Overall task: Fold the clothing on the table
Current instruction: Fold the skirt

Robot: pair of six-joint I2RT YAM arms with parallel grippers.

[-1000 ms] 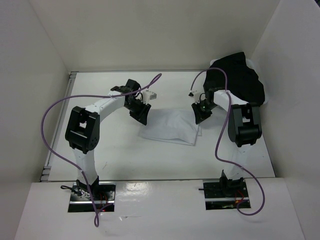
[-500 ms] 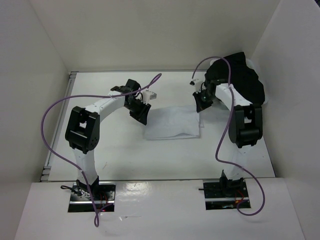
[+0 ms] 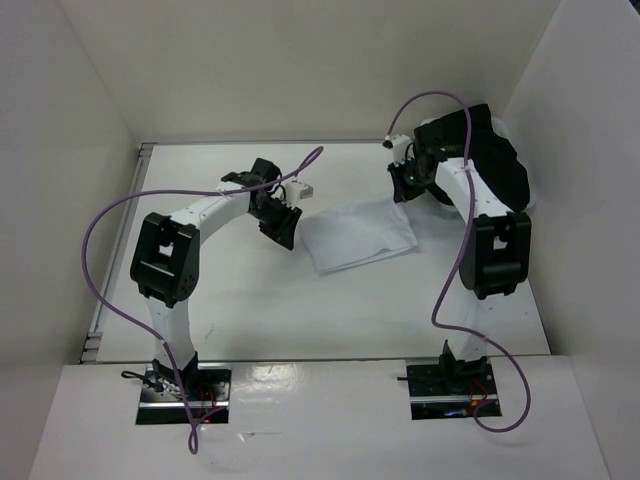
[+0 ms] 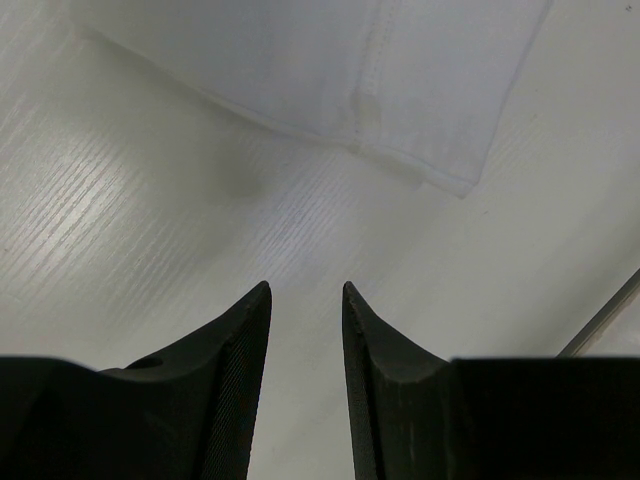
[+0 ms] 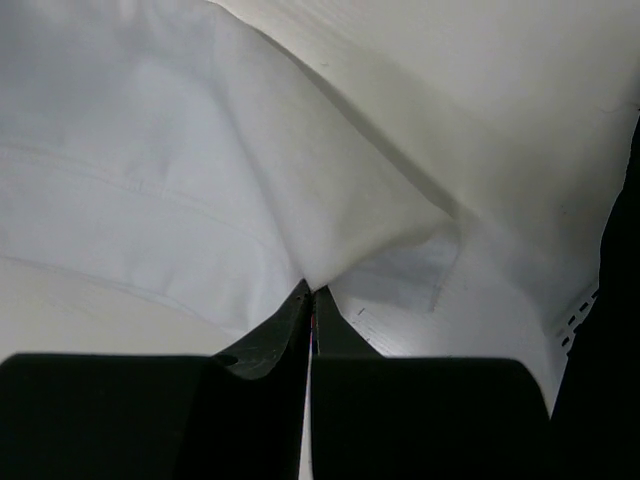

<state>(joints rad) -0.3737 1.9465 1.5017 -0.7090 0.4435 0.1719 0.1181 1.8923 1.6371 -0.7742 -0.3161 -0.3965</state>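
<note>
Dragged farther back than a second ago, the clothing (image 3: 360,235) is lying skewed on the table (image 3: 240,300), its right corner raised. Nearer the bases, the left arm is arching up at its elbow and reaching inward — the left gripper (image 3: 283,230) is hovering just beside the cloth's left edge, jaws parted, grasping nothing. Farther off, the right arm is stretching out — the right gripper (image 3: 403,186) is clenching that corner, beside the black garment (image 3: 500,165).

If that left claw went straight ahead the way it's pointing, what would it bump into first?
Most likely the bare table, just short of the clothing. The left gripper is open and empty, though depth is hard to judge.
</note>
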